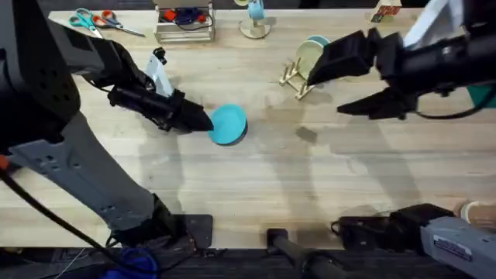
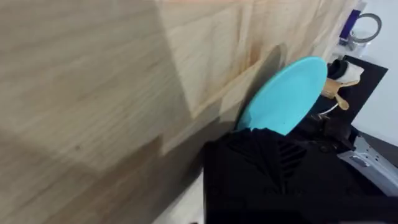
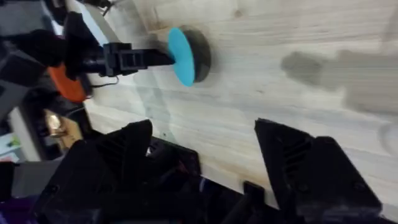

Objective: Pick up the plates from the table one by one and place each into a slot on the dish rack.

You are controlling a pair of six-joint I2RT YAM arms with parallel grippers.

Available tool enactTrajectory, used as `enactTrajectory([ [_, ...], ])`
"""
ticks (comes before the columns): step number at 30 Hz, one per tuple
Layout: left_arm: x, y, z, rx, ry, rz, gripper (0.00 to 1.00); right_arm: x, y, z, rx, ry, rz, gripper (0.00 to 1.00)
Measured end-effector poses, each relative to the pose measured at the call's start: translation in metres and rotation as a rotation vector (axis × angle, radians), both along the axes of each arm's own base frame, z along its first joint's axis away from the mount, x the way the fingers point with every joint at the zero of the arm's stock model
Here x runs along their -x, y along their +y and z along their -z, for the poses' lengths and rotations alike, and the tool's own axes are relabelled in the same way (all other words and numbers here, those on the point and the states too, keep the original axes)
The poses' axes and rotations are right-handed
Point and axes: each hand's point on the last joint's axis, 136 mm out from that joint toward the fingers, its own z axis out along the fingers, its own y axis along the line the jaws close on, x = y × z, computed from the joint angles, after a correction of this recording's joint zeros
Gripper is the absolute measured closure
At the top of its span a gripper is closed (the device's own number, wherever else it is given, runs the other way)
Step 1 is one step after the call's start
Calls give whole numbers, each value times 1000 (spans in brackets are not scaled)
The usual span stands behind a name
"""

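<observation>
The left black pincer (image 1: 203,122) pinched the edge of a small, round, flat turquoise-blue plate (image 1: 228,124). The plate was tipped up on its side, with its lower edge near the big light-wood plank worktop (image 1: 256,178). I could not tell if it touched the wood. In the right wrist view the plate (image 3: 180,56) looked thin and plain, with a dark shadow right beside it. In the left wrist view its smooth blue face (image 2: 285,96) had no marks or pattern, and one black finger (image 2: 261,155) covered its near edge.

The right black pincer (image 1: 345,89) hung above the worktop with its two fingers spread wide and nothing between them. It was well apart from the blue plate.

Just beside the right pincer stood the small light-wood dish rack with upright pegs (image 1: 294,80). A cream round plate (image 1: 309,56) stood in it already, with a bit of light blue showing behind it.

Far back on the worktop lay scissors with blue and orange handles (image 1: 97,21).
</observation>
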Motion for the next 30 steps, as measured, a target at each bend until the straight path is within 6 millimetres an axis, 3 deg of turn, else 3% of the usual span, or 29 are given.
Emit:
enactTrajectory([
  [8, 0, 0, 0, 0, 0, 0, 960, -3, 10, 23, -69, 29, 4, 9],
  [21, 0, 0, 0, 0, 0, 0, 961, -11, 15, 35, -92, -33, -31, 9],
  [30, 0, 0, 0, 0, 0, 0, 960, -1, 26, 85, -178, -30, -77, 9],
])
